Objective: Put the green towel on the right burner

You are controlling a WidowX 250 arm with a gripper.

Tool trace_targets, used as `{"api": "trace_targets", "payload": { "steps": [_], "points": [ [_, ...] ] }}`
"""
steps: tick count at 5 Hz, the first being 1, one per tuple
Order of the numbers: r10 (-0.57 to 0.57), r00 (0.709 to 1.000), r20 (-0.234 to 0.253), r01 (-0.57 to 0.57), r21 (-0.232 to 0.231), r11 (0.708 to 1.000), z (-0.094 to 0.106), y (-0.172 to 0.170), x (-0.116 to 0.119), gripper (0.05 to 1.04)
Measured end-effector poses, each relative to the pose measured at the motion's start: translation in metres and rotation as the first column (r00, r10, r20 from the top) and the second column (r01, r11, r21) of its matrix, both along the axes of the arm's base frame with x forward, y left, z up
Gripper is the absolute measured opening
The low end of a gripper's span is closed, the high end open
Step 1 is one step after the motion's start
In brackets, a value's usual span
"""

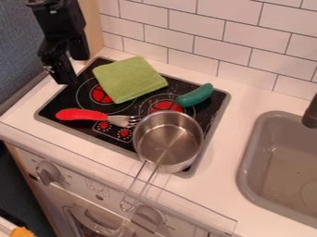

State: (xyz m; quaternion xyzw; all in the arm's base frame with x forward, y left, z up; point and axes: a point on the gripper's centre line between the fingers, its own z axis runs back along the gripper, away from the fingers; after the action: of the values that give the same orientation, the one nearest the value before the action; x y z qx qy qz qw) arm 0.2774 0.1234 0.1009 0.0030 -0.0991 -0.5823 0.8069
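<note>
A toy kitchen, with miniature cooktop [221,99], grey sink [250,159], knobbed oven front [86,185] and tile wall [213,39].

The pot [168,146] blocks the near side of the right burner [166,106], its handle jutting frontward. Just behind the pot, a toy cucumber [195,95] crowds the burner; left of the pot lies a fork [82,115]. Passage is open above the pot and over the counter [230,139] to its right.
</note>
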Motion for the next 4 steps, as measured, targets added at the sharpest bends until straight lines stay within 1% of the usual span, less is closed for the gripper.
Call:
{"api": "trace_targets", "payload": {
  "steps": [1,2,3,4],
  "points": [
    [0.007,0.999,-0.034,-0.007,-0.016,1.000,-0.008,-0.001,-0.002,1.001],
    [0.053,0.998,-0.039,-0.053,0.002,0.999,0.003,0.016,0.000,1.001],
    [0.072,0.995,-0.074,-0.072,0.011,0.997,-0.004,0.026,0.012,1.001],
    [0.043,0.998,-0.046,-0.042,0.003,0.999,-0.006,0.021,0.039,1.001]
  ]
}}
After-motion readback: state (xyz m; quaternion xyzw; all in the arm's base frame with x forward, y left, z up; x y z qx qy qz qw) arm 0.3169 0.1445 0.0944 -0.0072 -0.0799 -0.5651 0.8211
